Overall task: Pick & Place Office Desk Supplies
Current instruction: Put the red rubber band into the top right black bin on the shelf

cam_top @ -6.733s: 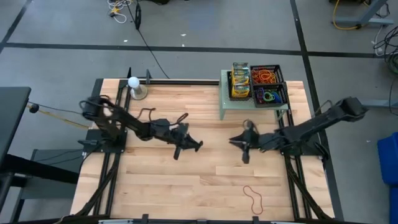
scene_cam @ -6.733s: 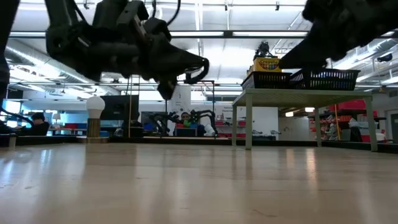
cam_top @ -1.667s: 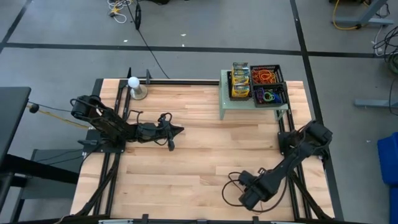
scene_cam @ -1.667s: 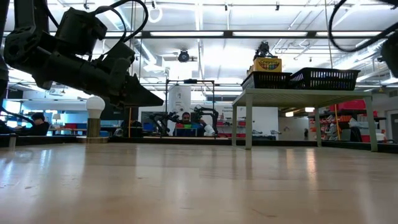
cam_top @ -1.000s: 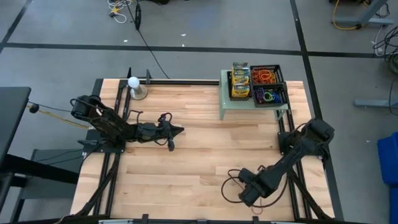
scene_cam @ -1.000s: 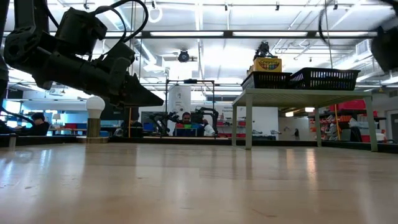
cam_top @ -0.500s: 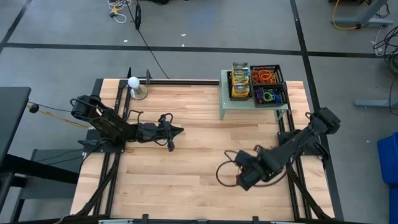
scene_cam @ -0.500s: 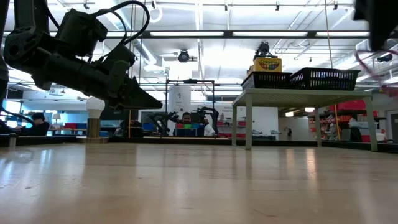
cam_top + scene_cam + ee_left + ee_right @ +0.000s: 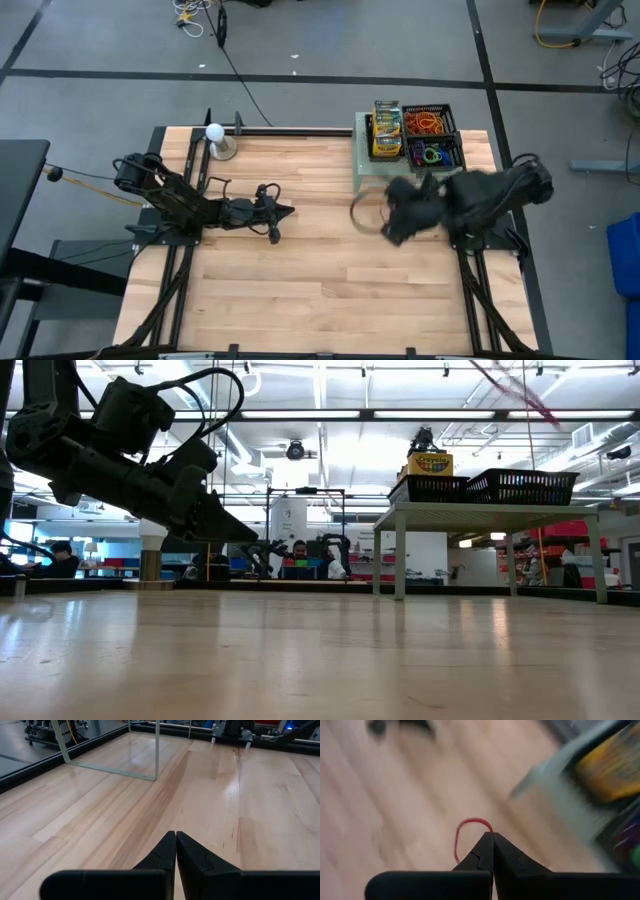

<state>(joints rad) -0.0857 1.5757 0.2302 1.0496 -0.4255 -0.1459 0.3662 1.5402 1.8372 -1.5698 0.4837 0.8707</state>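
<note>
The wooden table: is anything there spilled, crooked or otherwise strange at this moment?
Nothing looks spilled or damaged on the wooden table. The one unusual thing is a red rubber band dangling from the shut jaws of the right gripper, in the air beside the green stand. The baskets sit straight.

glossy wood table [image 9: 300, 270], matt black fingers [image 9: 190, 860]

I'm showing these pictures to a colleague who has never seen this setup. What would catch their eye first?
Probably the right gripper, its fingers shut on a red rubber band and carried in the air near the small green stand. On that stand, at the table's far right, sit black baskets of colourful bands and yellow crayon boxes. The left gripper waits shut and empty over the table's left half.
</note>
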